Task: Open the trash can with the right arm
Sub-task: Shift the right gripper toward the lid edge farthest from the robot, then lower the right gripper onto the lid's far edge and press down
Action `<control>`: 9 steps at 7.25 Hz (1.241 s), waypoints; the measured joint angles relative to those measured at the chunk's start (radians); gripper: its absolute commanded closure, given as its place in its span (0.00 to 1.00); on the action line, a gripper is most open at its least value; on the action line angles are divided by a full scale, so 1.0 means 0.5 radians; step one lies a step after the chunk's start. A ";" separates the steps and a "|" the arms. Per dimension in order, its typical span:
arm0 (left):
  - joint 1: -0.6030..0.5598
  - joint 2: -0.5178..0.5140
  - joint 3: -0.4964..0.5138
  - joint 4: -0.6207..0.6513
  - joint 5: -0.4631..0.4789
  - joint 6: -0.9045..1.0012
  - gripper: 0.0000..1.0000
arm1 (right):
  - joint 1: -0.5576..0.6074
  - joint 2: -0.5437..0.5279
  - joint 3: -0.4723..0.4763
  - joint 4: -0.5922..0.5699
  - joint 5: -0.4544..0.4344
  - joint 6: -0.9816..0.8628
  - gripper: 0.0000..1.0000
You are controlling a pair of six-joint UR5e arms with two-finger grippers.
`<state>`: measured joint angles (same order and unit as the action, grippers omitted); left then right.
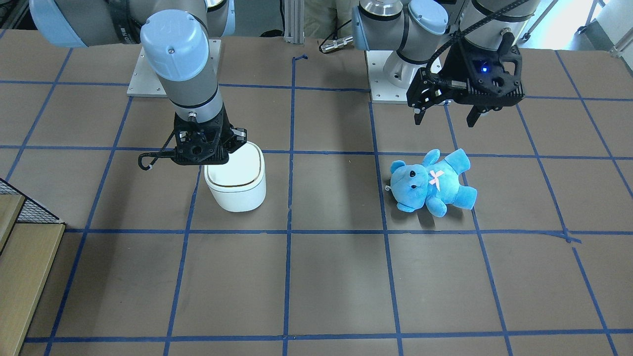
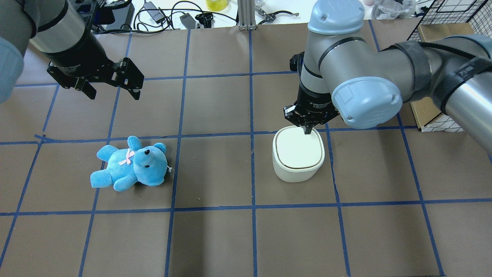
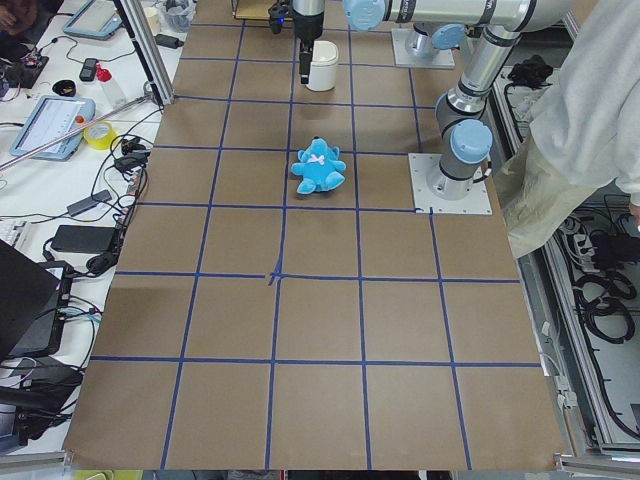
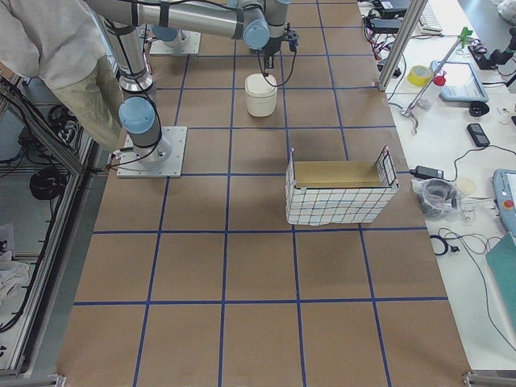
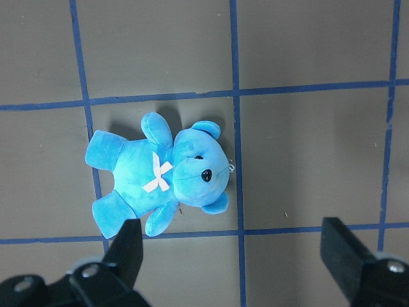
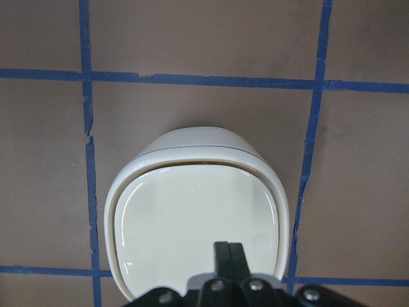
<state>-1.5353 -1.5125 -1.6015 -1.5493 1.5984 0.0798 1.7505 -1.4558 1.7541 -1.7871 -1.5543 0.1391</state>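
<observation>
The white trash can (image 2: 298, 155) stands on the brown table with its lid down; it also shows in the front view (image 1: 236, 181), the left side view (image 3: 322, 66), the right side view (image 4: 260, 94) and the right wrist view (image 6: 195, 217). My right gripper (image 2: 307, 130) is shut, its fingers together and pointing straight down over the lid's far edge, in the right wrist view (image 6: 228, 251) at the lid's near rim. I cannot tell whether the tips touch the lid. My left gripper (image 2: 112, 91) is open and empty, hovering above the table over the blue teddy.
A blue teddy bear (image 2: 130, 164) lies on the table's left half, seen below the left gripper (image 5: 233, 240) in the left wrist view (image 5: 160, 173). A wire basket with a wooden floor (image 4: 340, 192) stands on the table's right part. Cables and tools lie beyond the far edge.
</observation>
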 measured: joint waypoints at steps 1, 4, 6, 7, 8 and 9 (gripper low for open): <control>0.000 0.000 0.000 0.000 0.000 0.000 0.00 | -0.032 0.000 0.002 -0.014 0.003 -0.002 1.00; 0.002 0.000 0.001 0.000 0.000 0.000 0.00 | -0.042 -0.006 0.118 -0.190 0.004 0.102 1.00; 0.003 0.000 0.000 0.000 0.000 0.000 0.00 | -0.013 -0.008 0.199 -0.324 0.003 0.190 1.00; 0.002 0.000 0.000 0.000 0.000 0.000 0.00 | 0.008 -0.007 0.208 -0.341 0.004 0.214 1.00; 0.002 0.000 0.000 0.000 0.000 0.000 0.00 | 0.018 -0.007 0.217 -0.348 0.005 0.229 1.00; 0.002 0.000 0.000 0.000 0.000 0.000 0.00 | 0.022 -0.004 0.238 -0.370 0.008 0.234 1.00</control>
<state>-1.5344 -1.5125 -1.6015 -1.5493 1.5984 0.0798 1.7615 -1.4579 1.8733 -1.9723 -1.5504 0.2560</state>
